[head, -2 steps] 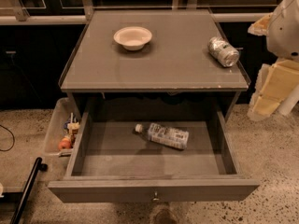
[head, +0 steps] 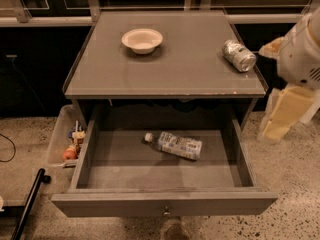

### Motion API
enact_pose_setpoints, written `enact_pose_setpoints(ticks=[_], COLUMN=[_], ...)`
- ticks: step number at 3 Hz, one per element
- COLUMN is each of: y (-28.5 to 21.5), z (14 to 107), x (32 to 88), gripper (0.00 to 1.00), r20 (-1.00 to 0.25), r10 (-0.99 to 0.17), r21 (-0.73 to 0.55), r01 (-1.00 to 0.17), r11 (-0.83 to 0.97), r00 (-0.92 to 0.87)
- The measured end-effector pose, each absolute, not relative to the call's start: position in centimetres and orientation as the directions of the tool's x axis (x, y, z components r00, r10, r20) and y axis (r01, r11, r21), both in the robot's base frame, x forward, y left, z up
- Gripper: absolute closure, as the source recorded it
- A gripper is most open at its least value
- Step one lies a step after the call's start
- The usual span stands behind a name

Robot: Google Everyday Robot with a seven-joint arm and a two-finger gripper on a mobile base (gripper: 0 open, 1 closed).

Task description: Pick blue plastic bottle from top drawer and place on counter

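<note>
The blue plastic bottle point(head: 175, 145) lies on its side in the middle of the open top drawer point(head: 165, 203), with its white cap pointing left. The counter point(head: 170, 69) is above it, the flat grey top of the cabinet. My gripper point(head: 284, 115) hangs at the right edge of the view. It is beside the cabinet's right side, outside the drawer and well clear of the bottle. It is below my white arm point(head: 300, 49) and holds nothing that I can see.
A white bowl point(head: 142, 40) sits at the back left of the counter. A silver can point(head: 238, 55) lies on its side at the right. A pale side tray point(head: 62, 139) of small colourful items is left of the drawer. A black rod point(head: 29, 204) crosses the floor at the lower left.
My arm and gripper have moved a little down beside the cabinet. The bottle, bowl and can have not moved.
</note>
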State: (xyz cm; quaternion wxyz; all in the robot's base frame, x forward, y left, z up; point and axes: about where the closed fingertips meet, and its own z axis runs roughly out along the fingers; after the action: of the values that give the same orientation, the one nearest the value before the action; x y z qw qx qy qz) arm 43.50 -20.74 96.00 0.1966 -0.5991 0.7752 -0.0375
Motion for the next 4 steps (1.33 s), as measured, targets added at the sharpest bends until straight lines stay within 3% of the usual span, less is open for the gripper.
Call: enact_pose_setpoints(ticks=[3,4], y=[-19.1,-19.1], z=[79.1,79.1], x=[44.6,44.6], gripper=[0.00,0.00], r20=[-0.401,-0.402], r10=[-0.909,-0.909], r21=[-0.203,-0.203], r01=[-0.957,-0.957], r11=[0.207,0.207], r00=[-0.112,-0.112])
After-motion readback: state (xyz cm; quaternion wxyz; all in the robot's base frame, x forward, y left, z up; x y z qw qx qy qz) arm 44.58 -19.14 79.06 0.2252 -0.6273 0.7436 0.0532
